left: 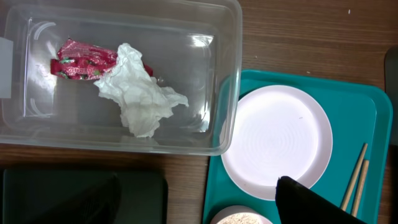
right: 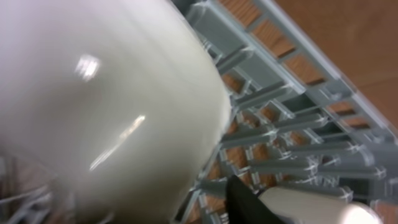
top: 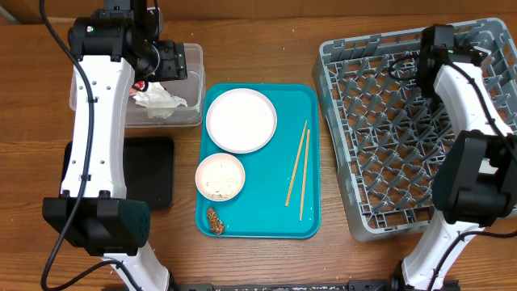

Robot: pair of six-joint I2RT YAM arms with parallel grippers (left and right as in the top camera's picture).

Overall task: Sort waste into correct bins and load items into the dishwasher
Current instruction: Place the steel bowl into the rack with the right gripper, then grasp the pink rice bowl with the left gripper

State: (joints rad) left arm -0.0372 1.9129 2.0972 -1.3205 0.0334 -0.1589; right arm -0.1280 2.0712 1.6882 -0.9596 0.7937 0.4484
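Wooden table (top: 266,267) fills every view; we see nothing of the room beyond it. A teal tray (top: 266,202) lies mid-table. On it sit a white round plate (top: 241,120) on the far side and a small white bowl (top: 220,178) of rice nearer. A brown food lump (top: 215,221) sits by the near left corner, and a pair of wooden chopsticks (top: 299,170) lies on the right. A clear plastic tub (left: 186,37) stands at far left, just beside the tray. It holds a crinkled red foil wrapper (left: 81,60) with a crumpled white napkin (left: 140,93) touching it. A black tray (top: 153,170) lies nearer, left of the teal one. A grey dish rack (top: 380,162) stands at right. The left arm reaches far, its left gripper (top: 179,61) above the tub with fingers apart and nothing between them; one dark fingertip (left: 311,202) shows in its wrist view. The right arm stretches over the rack, its right gripper (top: 436,44) over the far half. Its camera is filled by a glossy white rounded vessel (right: 106,106) against the lattice; bowl or cup, we cannot tell. Those fingers are slightly apart.
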